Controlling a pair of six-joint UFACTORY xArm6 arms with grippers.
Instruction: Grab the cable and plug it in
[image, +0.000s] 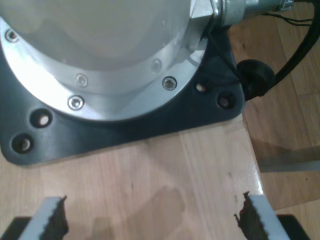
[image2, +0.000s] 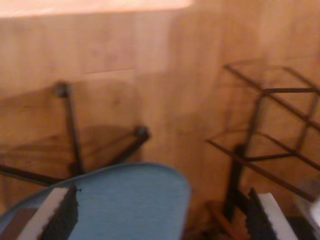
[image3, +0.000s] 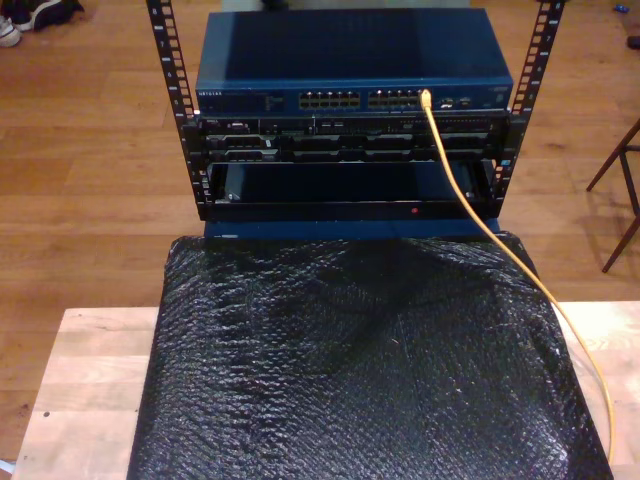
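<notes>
The orange-yellow cable (image3: 470, 205) runs from the front ports of the blue network switch (image3: 350, 60), where its end (image3: 425, 98) sits at a port. From there it goes down over the black mat (image3: 350, 360) to the exterior view's lower right. My first gripper (image: 152, 216) is open over bare wooden tabletop, with nothing between its fingers (image: 50, 217). It faces an arm's round aluminium base (image: 100, 55) on a black plate. My second gripper (image2: 162, 214) is open too, looking down at wooden floor and a blue chair seat (image2: 130, 200).
The switch sits in a black rack (image3: 350, 170) behind the light wooden table (image3: 90, 380). Black cables and a plug (image: 257, 75) hang beside the arm base. Dark metal frames (image2: 265, 125) stand on the floor. Chair legs (image3: 625, 190) show at the exterior view's right.
</notes>
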